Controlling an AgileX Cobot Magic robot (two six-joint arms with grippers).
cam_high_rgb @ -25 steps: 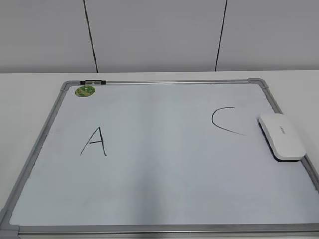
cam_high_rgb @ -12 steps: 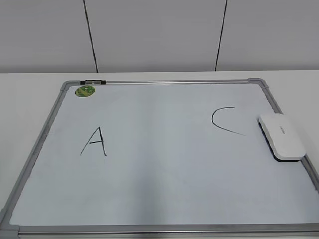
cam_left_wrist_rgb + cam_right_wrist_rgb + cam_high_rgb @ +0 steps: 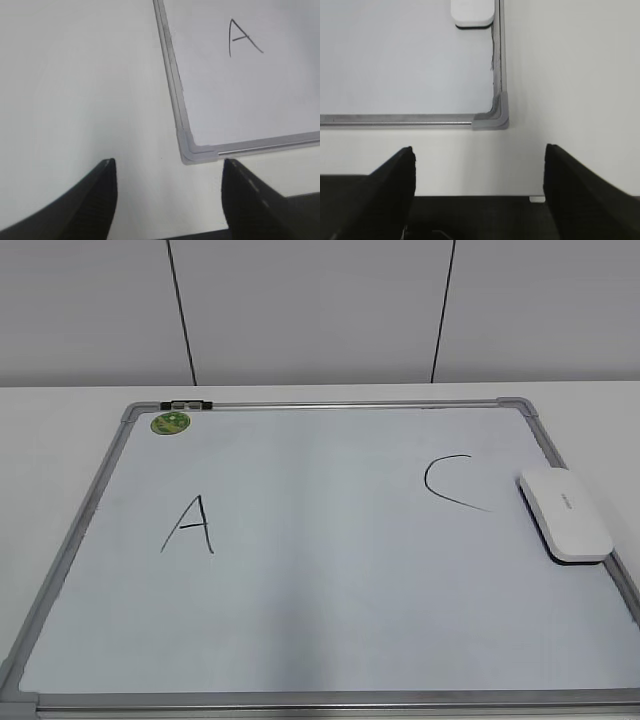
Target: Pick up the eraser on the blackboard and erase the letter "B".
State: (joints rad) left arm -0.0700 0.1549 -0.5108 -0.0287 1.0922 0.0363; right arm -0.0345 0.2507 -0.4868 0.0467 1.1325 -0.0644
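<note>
The white eraser (image 3: 566, 513) lies on the blackboard (image 3: 75, 530) at its right edge, just right of a black "C" (image 3: 452, 483). A black "A" (image 3: 189, 525) is on the left. No letter "B" shows on the board; the middle is blank white. Neither arm shows in the exterior view. In the left wrist view my left gripper (image 3: 167, 170) is open and empty over the bare table beside the board's near-left corner (image 3: 189, 150). In the right wrist view my right gripper (image 3: 479, 155) is open and empty near the board's near-right corner (image 3: 495, 119); the eraser (image 3: 472, 12) lies farther up.
A small round green magnet (image 3: 171, 423) and a dark clip (image 3: 186, 404) sit at the board's far-left corner. The board lies on a white table (image 3: 60, 420). A white panelled wall (image 3: 320, 310) stands behind it.
</note>
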